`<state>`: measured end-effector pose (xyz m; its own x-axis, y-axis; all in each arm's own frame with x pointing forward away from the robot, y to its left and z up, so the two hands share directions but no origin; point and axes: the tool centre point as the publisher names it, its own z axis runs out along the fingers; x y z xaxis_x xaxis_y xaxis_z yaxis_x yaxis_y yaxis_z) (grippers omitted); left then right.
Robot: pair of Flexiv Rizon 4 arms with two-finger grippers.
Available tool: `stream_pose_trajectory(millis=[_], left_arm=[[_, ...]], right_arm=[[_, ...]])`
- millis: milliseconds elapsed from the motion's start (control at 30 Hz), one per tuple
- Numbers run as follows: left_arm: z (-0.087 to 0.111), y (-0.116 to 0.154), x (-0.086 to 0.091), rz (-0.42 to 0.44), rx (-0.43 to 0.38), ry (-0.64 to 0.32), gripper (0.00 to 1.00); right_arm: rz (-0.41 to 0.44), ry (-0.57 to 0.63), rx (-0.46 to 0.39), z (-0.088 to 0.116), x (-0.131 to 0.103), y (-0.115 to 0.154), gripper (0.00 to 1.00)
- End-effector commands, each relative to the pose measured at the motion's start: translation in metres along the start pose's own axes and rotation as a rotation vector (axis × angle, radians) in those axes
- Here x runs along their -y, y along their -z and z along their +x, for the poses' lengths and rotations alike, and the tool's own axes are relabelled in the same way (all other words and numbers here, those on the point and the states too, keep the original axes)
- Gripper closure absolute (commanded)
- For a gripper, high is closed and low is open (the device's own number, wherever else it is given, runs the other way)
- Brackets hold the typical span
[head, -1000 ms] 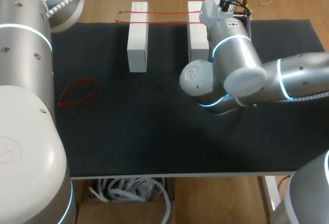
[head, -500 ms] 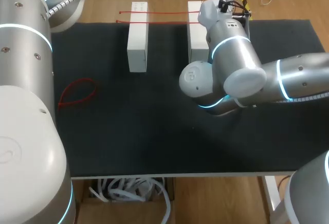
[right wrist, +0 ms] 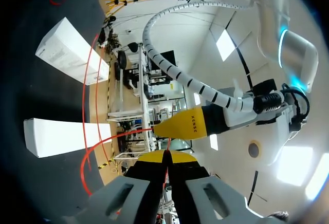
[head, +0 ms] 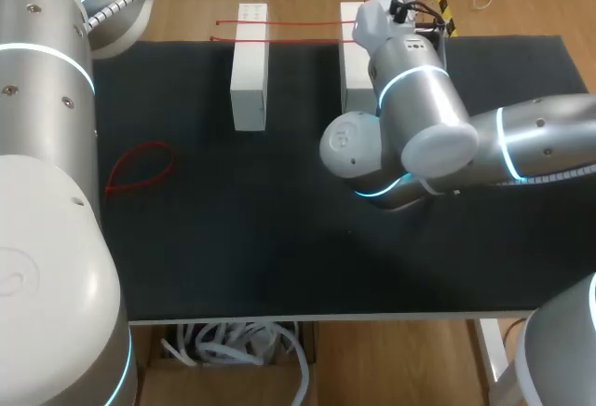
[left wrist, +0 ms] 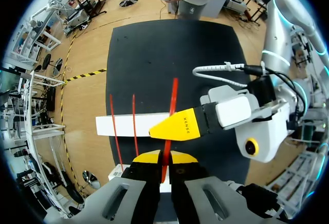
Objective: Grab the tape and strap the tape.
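both clenched on the red tape (left wrist: 173,95): left hand (left wrist: 163,157), right hand (right wrist: 167,156). strapping step; next likely needs it pulled into a closed loop.

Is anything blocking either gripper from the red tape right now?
Nothing visible does. The left gripper is shut on the red tape, and the right gripper, close beside it, is shut on red tape as well.

My left arm (head: 42,99) and right arm (head: 438,145) are fat, round and silver-grey, with glowing light-blue rings and tiny dark screws. A ribbed grey hose (head: 130,1) follows the left arm. The left end effector (left wrist: 164,158) and right end effector (right wrist: 167,157) have black fingers with yellow tips.
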<state>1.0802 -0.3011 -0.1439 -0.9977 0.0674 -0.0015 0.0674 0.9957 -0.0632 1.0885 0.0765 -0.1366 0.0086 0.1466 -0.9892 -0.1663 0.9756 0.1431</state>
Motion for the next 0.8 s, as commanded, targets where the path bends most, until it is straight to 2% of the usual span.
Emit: stream_pose_trajectory(millis=[33,800], left_arm=[[-0.0003,0.0006,0.0004,-0.003,-0.002,0.0,1.0],[-0.0003,0.0006,0.0004,-0.003,-0.002,0.0,1.0]], right_arm=[[0.004,0.002,-0.006,-0.0028,-0.0026,0.0017,1.0],[0.009,-0.02,-0.003,-0.0038,-0.0054,-0.0029,1.0]])
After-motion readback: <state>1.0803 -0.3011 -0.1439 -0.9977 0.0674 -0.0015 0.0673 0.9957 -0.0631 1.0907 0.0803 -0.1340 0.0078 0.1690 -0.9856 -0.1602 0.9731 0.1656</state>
